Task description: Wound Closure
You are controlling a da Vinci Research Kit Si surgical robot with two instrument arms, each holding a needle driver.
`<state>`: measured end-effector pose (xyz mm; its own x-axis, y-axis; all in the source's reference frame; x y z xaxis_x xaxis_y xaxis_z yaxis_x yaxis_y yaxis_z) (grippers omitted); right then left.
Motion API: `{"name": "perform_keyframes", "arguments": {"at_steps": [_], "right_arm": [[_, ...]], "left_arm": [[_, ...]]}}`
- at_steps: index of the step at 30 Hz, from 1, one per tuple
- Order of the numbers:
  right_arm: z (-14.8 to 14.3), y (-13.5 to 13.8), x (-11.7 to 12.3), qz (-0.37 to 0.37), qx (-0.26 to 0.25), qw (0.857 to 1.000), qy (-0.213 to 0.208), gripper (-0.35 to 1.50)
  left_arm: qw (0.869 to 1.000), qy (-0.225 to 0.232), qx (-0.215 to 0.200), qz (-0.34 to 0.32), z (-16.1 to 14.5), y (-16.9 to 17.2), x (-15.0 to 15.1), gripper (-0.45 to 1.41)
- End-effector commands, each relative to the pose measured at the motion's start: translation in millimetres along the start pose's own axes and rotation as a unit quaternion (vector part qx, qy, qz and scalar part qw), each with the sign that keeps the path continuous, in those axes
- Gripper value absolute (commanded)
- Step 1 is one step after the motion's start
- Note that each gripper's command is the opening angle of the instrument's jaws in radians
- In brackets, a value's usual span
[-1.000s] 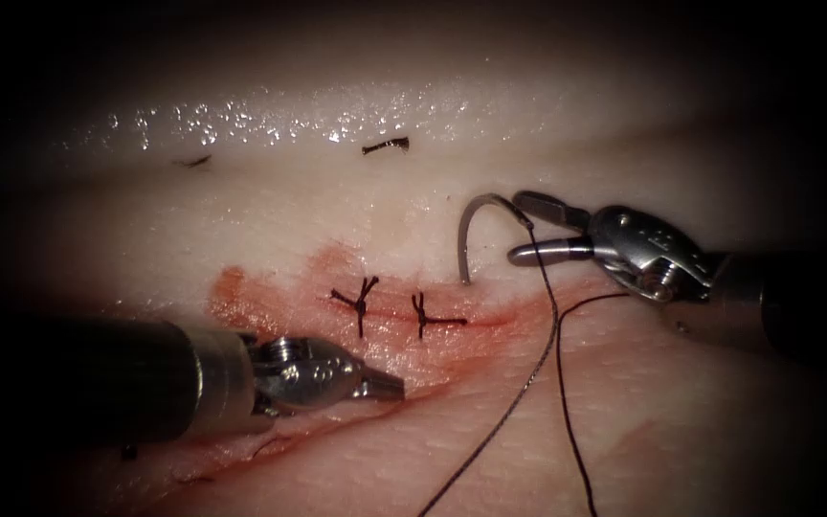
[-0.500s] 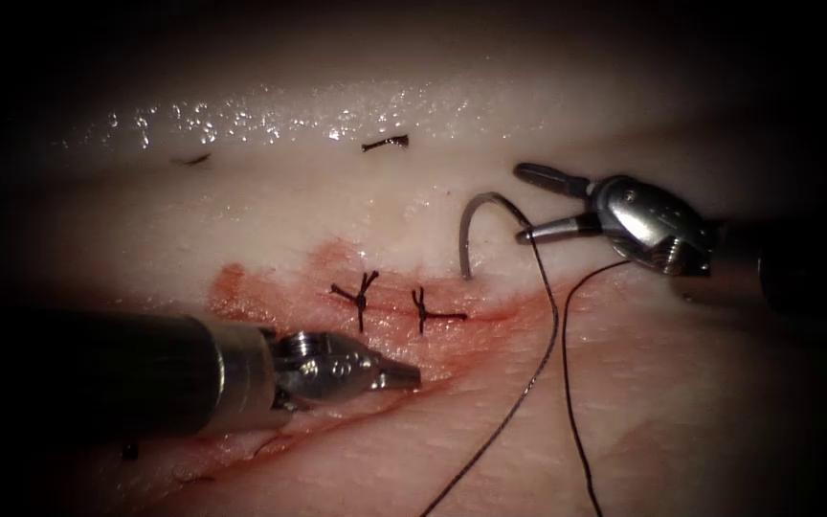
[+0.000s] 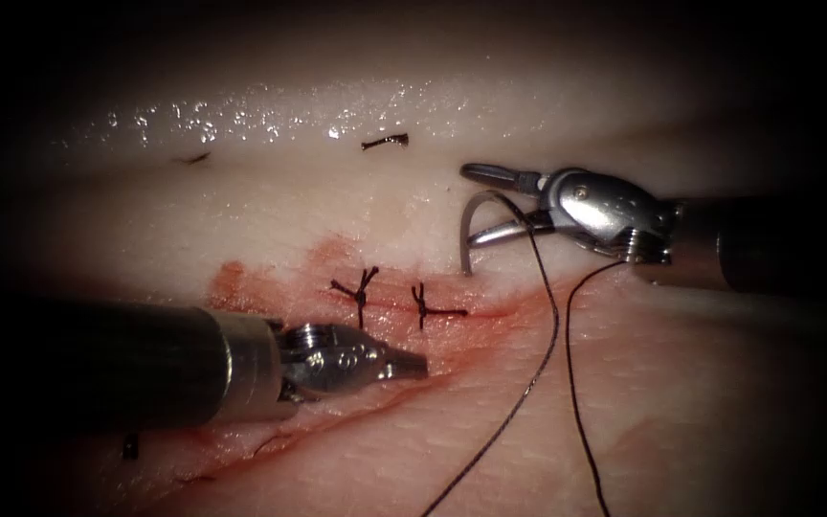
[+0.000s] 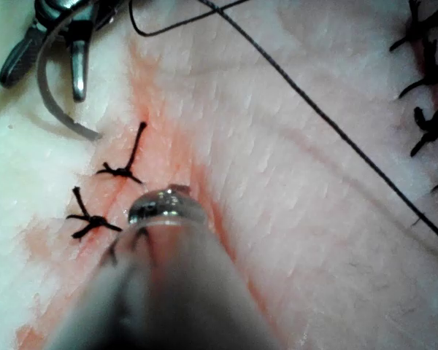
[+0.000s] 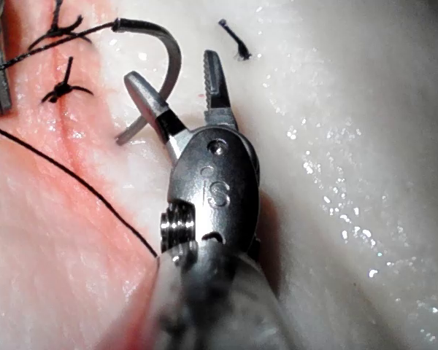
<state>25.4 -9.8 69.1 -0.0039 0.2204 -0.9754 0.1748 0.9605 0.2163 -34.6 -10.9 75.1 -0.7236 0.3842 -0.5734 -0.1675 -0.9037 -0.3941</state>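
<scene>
Leftward over the last second, the right tool (image 3: pixel 479 203) has slid in from the right until its spread jaws straddle the upper arc of the needle (image 3: pixel 476 222); earlier they stood around the thread end. The jaws are apart and not clamped, one above the curve and one below it, so the tool holds nothing. The needle stands with its point down in the tissue (image 3: pixel 681 421) just above the right end of the cut (image 3: pixel 490 316); how deep the point sits is hidden under the surface. Its other end carries the thread (image 3: pixel 540 354), which runs down across the cut and off the bottom edge, so its far end is cut off from view. A second strand loops beside it. The left tool (image 3: pixel 412 365) has crept a little to the right and lies low beside the cut, below two finished knots (image 3: pixel 364 295). Its jaws look pressed together and hold nothing. In the left wrist view its tip is blurred, and I cannot make the jaws out there. Red fluid (image 3: pixel 270 292) stains the tissue around the knots. A short snipped thread bit (image 3: pixel 385 144) lies higher up.
</scene>
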Motion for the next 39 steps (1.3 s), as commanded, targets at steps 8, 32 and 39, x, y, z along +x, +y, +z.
{"name": "perform_keyframes", "arguments": {"at_steps": [8,32,39], "right_arm": [[1.0,0.5,0.6,-0.005,0.003,1.000,0.001,1.03],[2.2,0.4,0.0,-0.008,-0.004,1.000,-0.019,-0.35],[1.8,0.2,-0.6,0.073,-0.020,0.996,-0.036,-0.35]], "left_arm": [[1.000,0.001,0.002,0.002,1.2,0.0,-0.3,-0.13],[1.000,0.002,-0.004,0.002,1.6,0.3,-0.4,-0.13],[1.000,0.002,-0.004,0.002,1.6,0.4,-0.4,-0.13]]}}
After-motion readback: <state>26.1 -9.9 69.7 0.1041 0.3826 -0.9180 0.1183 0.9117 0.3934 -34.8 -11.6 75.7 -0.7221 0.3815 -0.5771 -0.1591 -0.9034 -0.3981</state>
